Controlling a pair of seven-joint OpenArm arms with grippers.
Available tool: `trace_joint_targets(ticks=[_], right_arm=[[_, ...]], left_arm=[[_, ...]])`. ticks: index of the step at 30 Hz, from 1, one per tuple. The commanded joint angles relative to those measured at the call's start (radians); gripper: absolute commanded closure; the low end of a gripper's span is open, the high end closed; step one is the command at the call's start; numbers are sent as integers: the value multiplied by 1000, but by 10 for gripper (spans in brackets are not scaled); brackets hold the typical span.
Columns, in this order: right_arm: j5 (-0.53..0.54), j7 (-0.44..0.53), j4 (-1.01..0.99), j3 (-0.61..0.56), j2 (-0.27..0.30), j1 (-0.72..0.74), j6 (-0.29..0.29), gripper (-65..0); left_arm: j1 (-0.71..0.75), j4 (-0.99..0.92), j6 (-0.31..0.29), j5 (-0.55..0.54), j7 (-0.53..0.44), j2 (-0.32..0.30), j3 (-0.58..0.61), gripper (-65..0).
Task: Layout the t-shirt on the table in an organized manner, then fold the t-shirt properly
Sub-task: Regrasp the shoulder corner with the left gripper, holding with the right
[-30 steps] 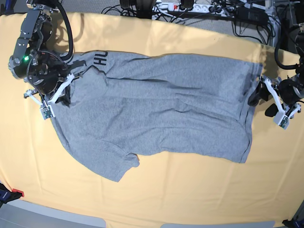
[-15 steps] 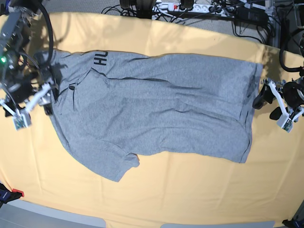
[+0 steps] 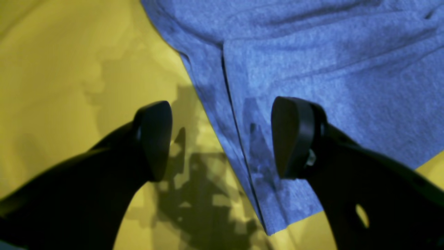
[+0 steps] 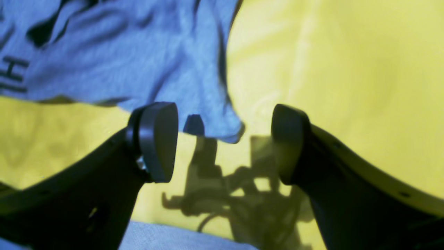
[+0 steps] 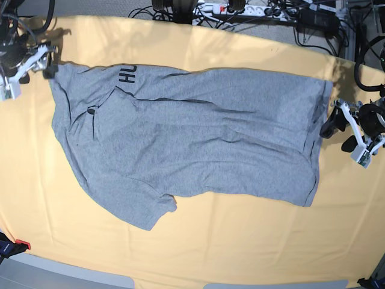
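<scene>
Overhead: one t-shirt (image 5: 192, 132), heather grey, spread across one table (image 5: 240, 241) under a pale orange cloth; two grippers, one at each end of the garment. Black letters "HU" showing near the far left, by a folded-over flap; one sleeve pointing toward the near edge at lower left. Hem end at the right, running roughly straight from far to near.

Left gripper (image 5: 349, 129) beside that hem, jaws spread wide, holding nothing; in its wrist view one pad (image 3: 154, 139) over bare cloth, the other over the shirt's edge, hem corner (image 3: 267, 225) ending just below between them.

Right gripper (image 5: 27, 66) at the far left corner of the shirt, jaws likewise wide apart and empty; in its wrist view a shirt corner (image 4: 225, 133) lying between the two pads, apart from both.

Broad bare tabletop along the near side and at both ends; narrower strip beyond the shirt, ending at one cluster of cables and a power strip (image 5: 240, 9) past the far edge.
</scene>
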Motion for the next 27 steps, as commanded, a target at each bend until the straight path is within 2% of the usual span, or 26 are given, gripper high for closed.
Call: trace_joint_targets(ticks=[1, 6, 14, 20, 21, 22, 25, 27], right_arm=[[13, 45, -3, 8, 2, -9, 10, -432], [-13, 130, -135, 8, -37, 13, 79, -432], [-10, 128, -330, 8, -38, 111, 155, -432], [-10, 115, -348, 8, -38, 132, 159, -421], [-10, 113, -348, 8, -38, 132, 161, -376], [-10, 106, -348, 8, -38, 132, 163, -300], [-9, 60, -348, 8, -33, 133, 180, 0], [15, 32, -348, 8, -23, 132, 186, 0]], left_arm=[[-14, 11, 4, -19, -15, -26, -10, -449], [-14, 11, 5, -24, -13, -25, -10, -449], [-14, 11, 4, -56, 18, -25, -10, -449], [-14, 11, 5, -53, 18, -25, -10, -449], [-14, 11, 5, -53, 18, -25, -10, -449], [-14, 11, 5, -53, 19, -25, -10, -449], [-14, 11, 5, -101, 50, -26, -14, -449], [-14, 11, 5, -203, 98, -25, -47, -449]])
